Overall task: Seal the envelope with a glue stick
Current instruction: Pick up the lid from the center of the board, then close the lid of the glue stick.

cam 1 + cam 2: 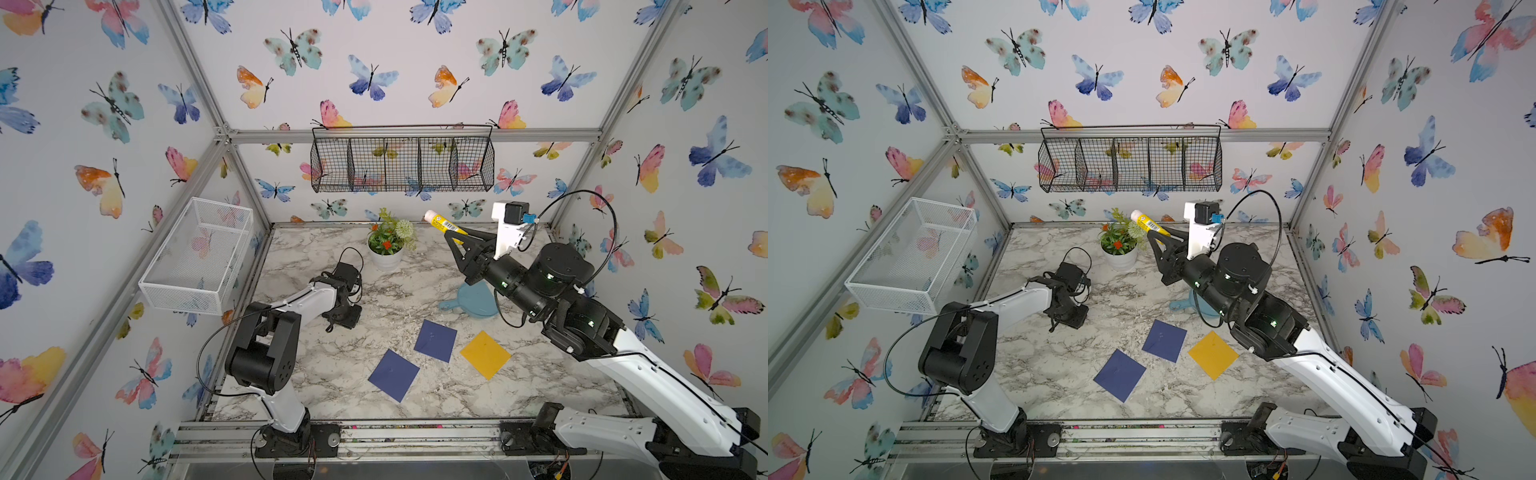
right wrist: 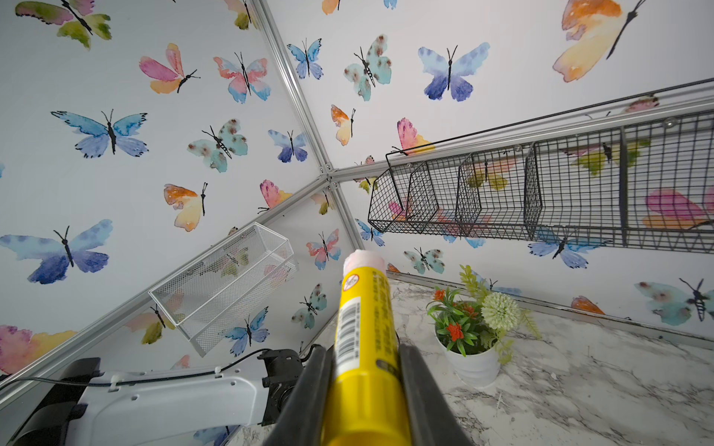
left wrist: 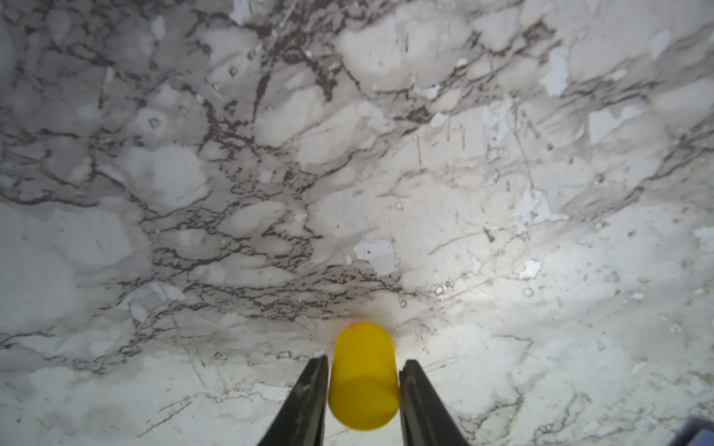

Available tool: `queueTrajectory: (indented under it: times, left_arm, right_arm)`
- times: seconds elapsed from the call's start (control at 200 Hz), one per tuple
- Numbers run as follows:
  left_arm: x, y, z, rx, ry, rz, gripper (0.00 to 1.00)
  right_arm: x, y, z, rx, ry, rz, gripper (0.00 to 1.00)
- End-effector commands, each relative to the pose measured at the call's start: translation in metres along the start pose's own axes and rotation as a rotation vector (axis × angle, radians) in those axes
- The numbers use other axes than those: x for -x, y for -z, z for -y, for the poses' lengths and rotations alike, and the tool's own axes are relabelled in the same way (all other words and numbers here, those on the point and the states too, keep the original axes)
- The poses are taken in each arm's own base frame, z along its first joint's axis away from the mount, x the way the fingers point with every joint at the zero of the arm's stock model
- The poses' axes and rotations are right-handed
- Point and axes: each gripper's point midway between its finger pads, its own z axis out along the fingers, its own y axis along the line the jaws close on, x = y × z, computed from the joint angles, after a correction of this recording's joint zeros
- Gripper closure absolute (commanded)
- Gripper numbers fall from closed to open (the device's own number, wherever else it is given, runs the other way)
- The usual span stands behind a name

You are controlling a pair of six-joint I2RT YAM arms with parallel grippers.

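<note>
A white mesh basket (image 1: 199, 253) hung on the left wall. Next to it, the left gripper (image 3: 365, 359) pointed straight down at the marble tabletop (image 3: 502, 231). Its fingers (image 3: 309, 397) were drawn in narrow, flush against both sides of the yellow cap (image 3: 363, 390), whose far end met the tabletop. A potted plant (image 1: 388, 245) stood near the back edge.

Toward the front, three envelopes lay flat and apart from each other. They were the nearer navy envelope (image 1: 393, 375), the farther navy envelope (image 1: 435, 340) and the yellow envelope (image 1: 485, 354).

Above and behind them, well clear of the table, was the glue stick (image 1: 444, 223). The right gripper (image 2: 363, 347) was clamped tight round its lower barrel. The stick was uncapped, and its pale tip slanted up toward the back-left corner, with the barcode label facing the wrist camera. A pale blue round dish (image 1: 473, 301) lay partly hidden under that arm.
</note>
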Motion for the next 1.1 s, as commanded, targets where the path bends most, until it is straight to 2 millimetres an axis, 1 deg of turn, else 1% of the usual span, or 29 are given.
queueTrajectory:
  times: [0.0,0.135,0.29,0.395,0.486,0.541,0.596,0.686,0.806,0.816,0.881,0.956,1.021,1.096]
  left_arm:
    - [-0.001,0.009,0.004,-0.023,-0.004,0.013,0.66]
    - [0.001,0.012,0.004,-0.026,-0.006,0.021,0.69]
    - [0.005,0.020,0.007,-0.045,-0.006,0.050,0.71]
    - [0.014,0.034,0.015,-0.091,-0.007,0.100,0.72]
    - [0.027,0.056,0.027,-0.160,-0.018,0.179,0.72]
    - [0.037,0.076,0.035,-0.210,-0.036,0.246,0.72]
    - [0.048,0.100,0.045,-0.270,-0.057,0.328,0.72]
    - [0.064,0.150,0.062,-0.368,-0.097,0.487,0.72]
    - [0.078,0.215,0.073,-0.440,-0.142,0.691,0.75]
    - [0.077,0.222,0.078,-0.469,-0.155,0.708,0.75]
    - [0.077,0.258,0.086,-0.518,-0.199,0.812,0.76]
    - [0.072,0.300,0.097,-0.583,-0.260,0.936,0.78]
    - [0.065,0.335,0.105,-0.634,-0.313,1.046,0.80]
    - [0.051,0.377,0.115,-0.690,-0.386,1.170,0.81]
  right_arm:
    - [0.004,0.002,-0.004,0.014,-0.002,0.011,0.87]
    - [0.006,0.002,-0.004,0.014,-0.002,0.014,0.87]
    - [0.006,0.002,-0.004,0.013,-0.002,0.014,0.87]
    - [0.005,0.002,-0.003,0.012,-0.002,0.014,0.87]
    - [0.006,0.002,-0.003,0.012,-0.002,0.016,0.87]
    - [0.006,0.002,-0.004,0.012,-0.001,0.017,0.88]
    - [0.006,0.002,-0.004,0.015,0.002,0.017,0.88]
    - [0.005,0.002,-0.008,0.038,0.009,0.019,0.88]
    - [0.010,0.006,-0.021,0.116,0.033,0.046,0.90]
    - [0.010,0.007,-0.021,0.121,0.034,0.048,0.90]
    - [0.013,0.012,-0.029,0.170,0.062,0.073,0.91]
    - [0.018,0.018,-0.037,0.223,0.079,0.107,0.92]
    - [0.022,0.024,-0.046,0.275,0.097,0.123,0.92]
    - [0.026,0.032,-0.059,0.343,0.127,0.132,0.92]
